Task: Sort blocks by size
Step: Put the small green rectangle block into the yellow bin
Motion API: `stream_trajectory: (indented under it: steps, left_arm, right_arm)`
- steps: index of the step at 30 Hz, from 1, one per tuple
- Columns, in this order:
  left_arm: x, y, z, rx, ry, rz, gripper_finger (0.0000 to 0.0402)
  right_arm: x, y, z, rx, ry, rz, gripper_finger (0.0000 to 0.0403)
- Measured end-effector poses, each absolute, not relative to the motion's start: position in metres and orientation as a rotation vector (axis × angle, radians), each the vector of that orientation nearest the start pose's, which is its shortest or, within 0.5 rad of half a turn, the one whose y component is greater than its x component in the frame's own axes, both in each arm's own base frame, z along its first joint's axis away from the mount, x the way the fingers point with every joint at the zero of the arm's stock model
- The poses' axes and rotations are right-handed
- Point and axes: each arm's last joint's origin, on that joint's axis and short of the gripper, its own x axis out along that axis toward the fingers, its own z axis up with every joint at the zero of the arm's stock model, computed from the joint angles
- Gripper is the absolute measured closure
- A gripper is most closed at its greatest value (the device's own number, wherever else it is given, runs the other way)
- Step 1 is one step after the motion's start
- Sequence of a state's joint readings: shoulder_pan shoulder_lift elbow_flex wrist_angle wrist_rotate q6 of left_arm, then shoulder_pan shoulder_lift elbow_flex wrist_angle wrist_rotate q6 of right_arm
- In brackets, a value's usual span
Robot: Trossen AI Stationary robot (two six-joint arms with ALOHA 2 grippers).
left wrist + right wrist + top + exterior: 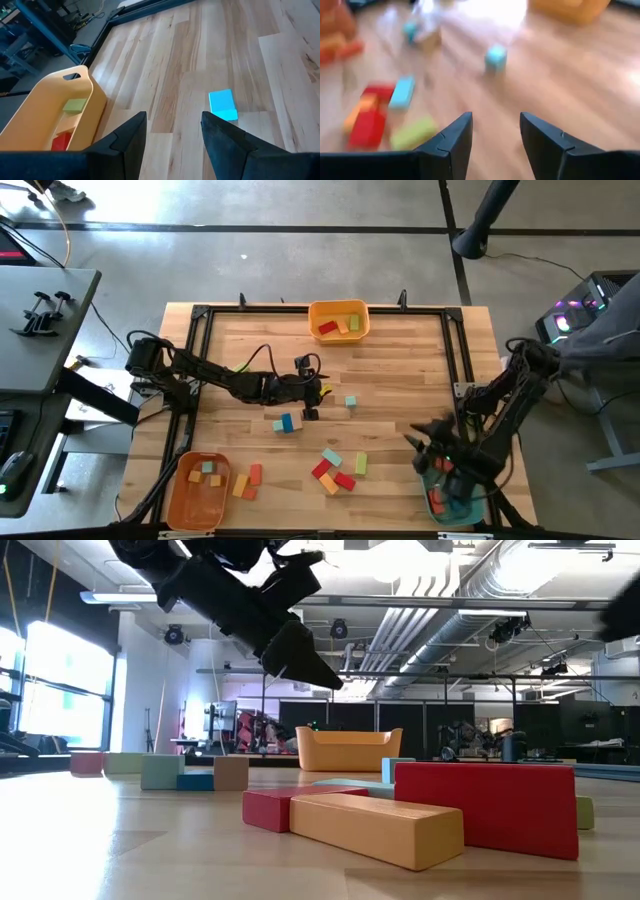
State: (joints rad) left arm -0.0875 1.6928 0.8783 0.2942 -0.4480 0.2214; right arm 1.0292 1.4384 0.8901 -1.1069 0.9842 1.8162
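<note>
the left gripper (172, 132) hovers mid-table, jaws parted and empty, near a small teal cube (222, 104). the right gripper (495, 132), also parted and empty, hangs over the teal bin (452, 502). blocks look light, rigid; pinch flat opposite faces.

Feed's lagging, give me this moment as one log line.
left gripper: open, empty, mid-table | right gripper: open, empty, over teal bin | loose blocks: still unsorted

A teal block (222, 104) lies on pale wood table (200, 55); the yellow bin (45, 107) holds green and red.
</note>
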Motion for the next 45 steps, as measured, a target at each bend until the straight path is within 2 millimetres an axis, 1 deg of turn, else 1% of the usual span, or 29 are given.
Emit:
stream_trajectory:
  steps: [3, 8, 11, 14, 17, 20, 24, 28, 31, 35, 39, 42, 45]
  left_arm:
    - [0.346, -0.017, 0.183, 0.349, 0.529, 0.299, 0.0225]
    - [0.347, -0.013, 0.186, 0.363, 0.506, 0.309, 0.0225]
    - [0.348, -0.010, 0.187, 0.367, 0.495, 0.319, 0.0225]
    - [0.349, -0.008, 0.188, 0.362, 0.484, 0.327, 0.0225]
    - [0.348, -0.008, 0.191, 0.344, 0.473, 0.332, 0.0225]
    - [0.346, -0.008, 0.197, 0.317, 0.450, 0.338, 0.0225]
    - [0.345, -0.012, 0.202, 0.287, 0.430, 0.336, 0.0225]
    - [0.344, -0.016, 0.202, 0.243, 0.419, 0.332, 0.0225]
    - [0.344, -0.020, 0.202, 0.191, 0.408, 0.333, 0.0225]
    - [0.344, -0.026, 0.202, 0.098, 0.390, 0.334, 0.0225]
    - [0.342, -0.040, 0.202, 0.029, 0.378, 0.310, 0.0225]
    - [0.340, -0.053, 0.202, 0.031, 0.376, 0.272, 0.0225]
    - [0.340, -0.064, 0.198, 0.060, 0.392, 0.215, 0.0225]
  right_arm:
    - [0.143, 0.162, 0.189, 0.271, 0.518, -0.658, 0.0241]
    - [0.159, 0.131, 0.149, 0.261, 0.606, -0.712, 0.0230]
    - [0.173, 0.114, 0.129, 0.246, 0.635, -0.678, 0.0217]
    - [0.193, 0.097, 0.122, 0.217, 0.638, -0.594, 0.0203]
    - [0.213, 0.077, 0.122, 0.187, 0.622, -0.476, 0.0190]
    - [0.228, 0.059, 0.128, 0.116, 0.604, -0.320, 0.0181]
    - [0.240, 0.041, 0.135, -0.016, 0.567, -0.177, 0.0178]
    - [0.246, 0.029, 0.140, -0.063, 0.517, -0.140, 0.0178]
    - [0.248, 0.025, 0.142, -0.048, 0.506, -0.113, 0.0178]
    - [0.248, 0.026, 0.141, -0.052, 0.510, -0.050, 0.0178]
    - [0.249, 0.027, 0.144, -0.040, 0.475, -0.026, 0.0178]
    - [0.251, 0.027, 0.148, -0.014, 0.436, -0.031, 0.0178]
    - [0.252, 0.027, 0.149, 0.005, 0.417, -0.033, 0.0178]
